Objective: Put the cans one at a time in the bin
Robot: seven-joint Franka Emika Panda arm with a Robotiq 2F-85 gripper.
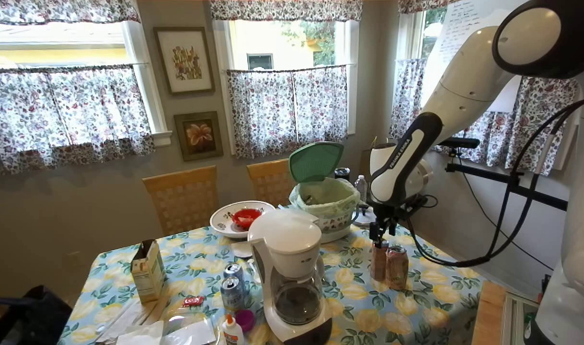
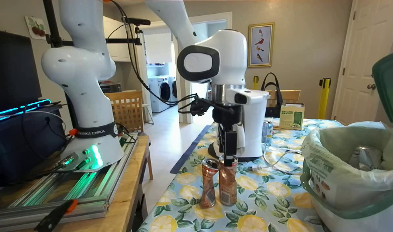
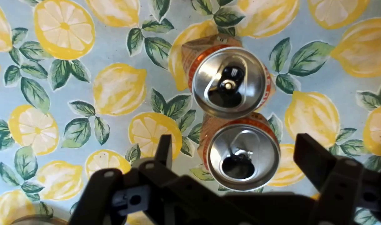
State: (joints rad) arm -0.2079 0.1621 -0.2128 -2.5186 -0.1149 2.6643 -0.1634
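Note:
Two orange-brown cans stand close together on the lemon tablecloth: one dented can (image 1: 397, 268) (image 2: 208, 188) (image 3: 229, 107) and one can (image 1: 378, 263) (image 2: 228, 187) (image 3: 243, 156) directly below my gripper. My gripper (image 1: 383, 235) (image 2: 229, 158) (image 3: 235, 148) is open, pointing down, its fingertips on either side of that can's top with visible gaps in the wrist view. Two silvery-blue cans (image 1: 232, 292) (image 2: 267, 131) stand left of the coffee maker in an exterior view. The bin (image 1: 338, 232) (image 2: 348, 199) has its green lid (image 1: 315, 160) raised and a bag liner. A silvery can (image 2: 365, 158) lies inside it.
The white coffee maker (image 1: 292, 239) (image 2: 256, 125) stands between the silvery-blue cans and the orange-brown cans. A tan carton (image 1: 148, 273) (image 2: 291, 117), a plate with a red bowl (image 1: 246, 218), a glue bottle (image 1: 232, 330) and papers are on the table. A cord (image 2: 280, 161) lies on the tablecloth.

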